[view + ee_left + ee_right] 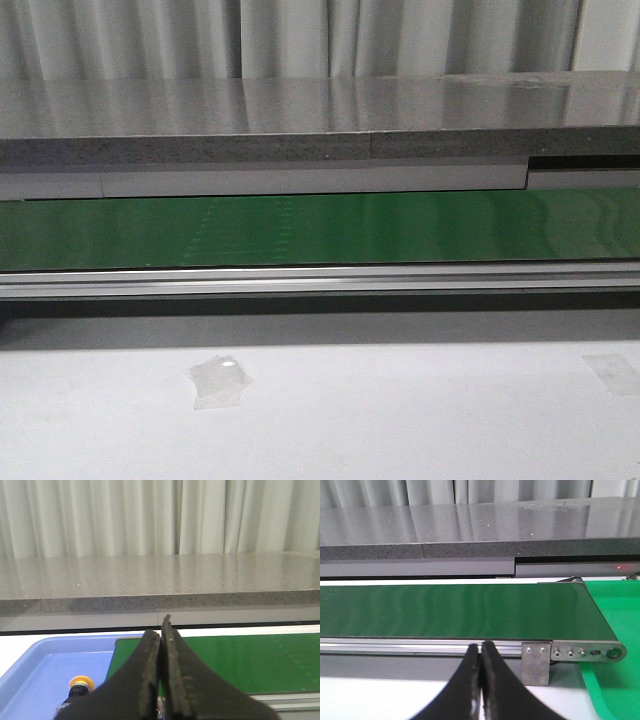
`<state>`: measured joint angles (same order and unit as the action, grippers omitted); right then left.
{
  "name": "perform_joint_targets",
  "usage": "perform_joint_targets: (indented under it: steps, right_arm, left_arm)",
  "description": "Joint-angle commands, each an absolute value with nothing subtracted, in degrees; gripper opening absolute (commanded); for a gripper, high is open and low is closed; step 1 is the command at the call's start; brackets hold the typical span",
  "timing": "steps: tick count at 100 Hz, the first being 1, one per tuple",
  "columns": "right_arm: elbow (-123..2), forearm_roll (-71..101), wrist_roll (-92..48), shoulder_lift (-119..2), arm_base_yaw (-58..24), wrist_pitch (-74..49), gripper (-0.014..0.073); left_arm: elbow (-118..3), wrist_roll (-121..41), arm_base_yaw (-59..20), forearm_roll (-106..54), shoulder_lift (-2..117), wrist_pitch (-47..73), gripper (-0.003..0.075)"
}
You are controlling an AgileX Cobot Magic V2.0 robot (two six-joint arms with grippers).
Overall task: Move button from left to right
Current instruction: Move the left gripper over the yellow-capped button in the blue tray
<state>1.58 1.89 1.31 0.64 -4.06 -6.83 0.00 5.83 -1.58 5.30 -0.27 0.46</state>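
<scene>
Grey curtains are hanging behind the green conveyor belt (pixel 320 230). Both the left gripper (pixel 163 630) and the right gripper (pixel 481 647) are pressed together, empty. With the button (pixel 80 687) sitting in the blue tray (pixel 35 672) at far left, the left fingers should be spreading first, then descending squarely over its black body.

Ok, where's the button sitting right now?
Only the left wrist view shows it: the button lies in the blue tray beside the green belt's end, just past the shut left claw.
</scene>
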Motion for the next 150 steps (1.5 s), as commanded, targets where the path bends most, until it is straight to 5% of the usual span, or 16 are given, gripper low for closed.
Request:
perform_joint_targets:
  steps: [1, 64, 123, 150]
  right_arm:
    - [0.7, 1.5, 1.1, 1.7, -4.2, -2.0, -0.0066]
    - [0.7, 1.5, 1.1, 1.7, -4.2, -2.0, -0.0066]
    - [0.7, 1.5, 1.1, 1.7, -4.2, -2.0, -0.0066]
    - [0.7, 1.5, 1.1, 1.7, -4.2, -2.0, -0.0066]
  left_arm:
    - [2.6, 6.4, -1.5, 5.0, -2.1, -4.4, -0.0020]
    - [-4.0, 6.4, -1.5, 5.0, -0.8, -2.0, -0.0020]
    - [-41.8, 6.4, -1.5, 2.4, 29.4, 41.7, -0.0020]
    - [-54.5, 6.0, -1.5, 2.4, 47.1, 51.5, -0.0020]
